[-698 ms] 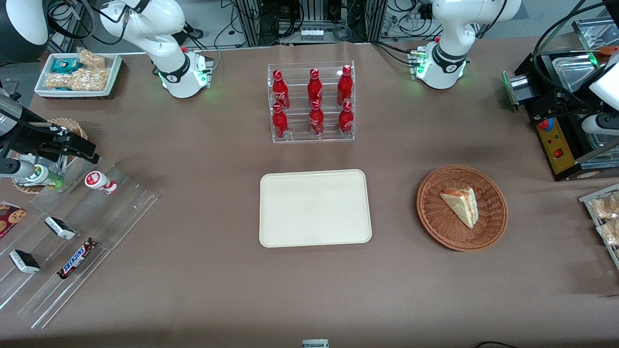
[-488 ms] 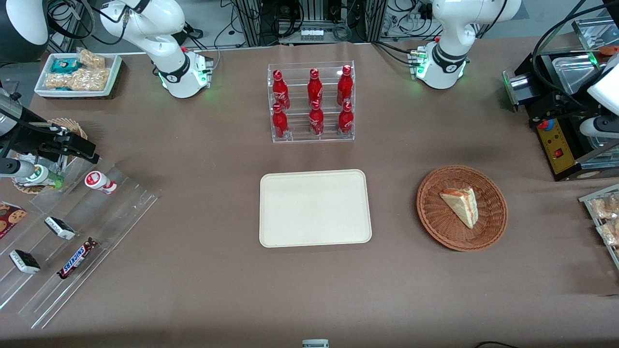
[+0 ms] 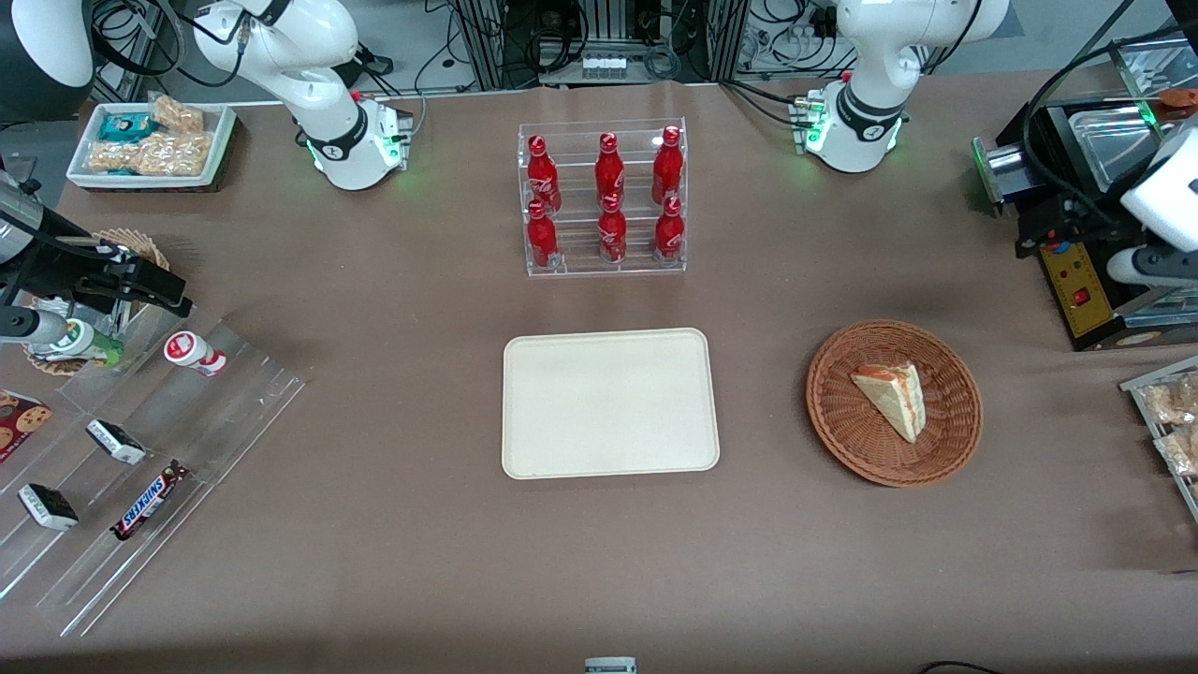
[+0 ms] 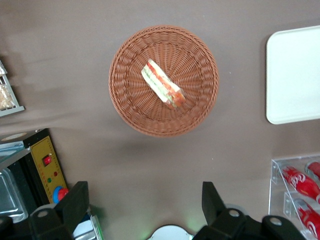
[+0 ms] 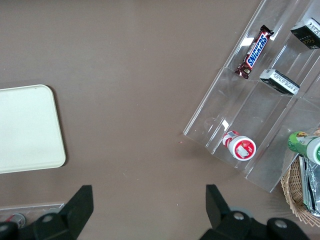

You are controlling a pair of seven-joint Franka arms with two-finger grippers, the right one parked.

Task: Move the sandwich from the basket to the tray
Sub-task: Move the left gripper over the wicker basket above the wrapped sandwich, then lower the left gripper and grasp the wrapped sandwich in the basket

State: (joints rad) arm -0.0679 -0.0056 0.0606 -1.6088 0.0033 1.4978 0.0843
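The sandwich (image 3: 891,398) (image 4: 162,85), a pale triangular wedge with red and green layers on its cut side, lies in the round reddish-brown wicker basket (image 3: 842,440) (image 4: 130,110). The cream tray (image 3: 608,402) (image 4: 295,75) lies flat beside the basket, toward the parked arm's end, with nothing on it. My gripper (image 3: 1048,234) (image 4: 145,205) hangs high above the table at the working arm's end, farther from the front camera than the basket. It is open, with bare table and part of a white arm's base showing between its fingers (image 4: 75,200).
A clear rack of red cola bottles (image 3: 604,201) (image 4: 300,185) stands farther back than the tray. A black box with a yellow control panel (image 3: 1076,281) (image 4: 45,165) sits near my gripper. Snack packs (image 3: 1170,421) lie at the working arm's table edge. A clear stepped shelf with candy bars (image 3: 140,449) is at the parked arm's end.
My wrist and gripper have come down a little. Sandwich, basket and tray have not moved.
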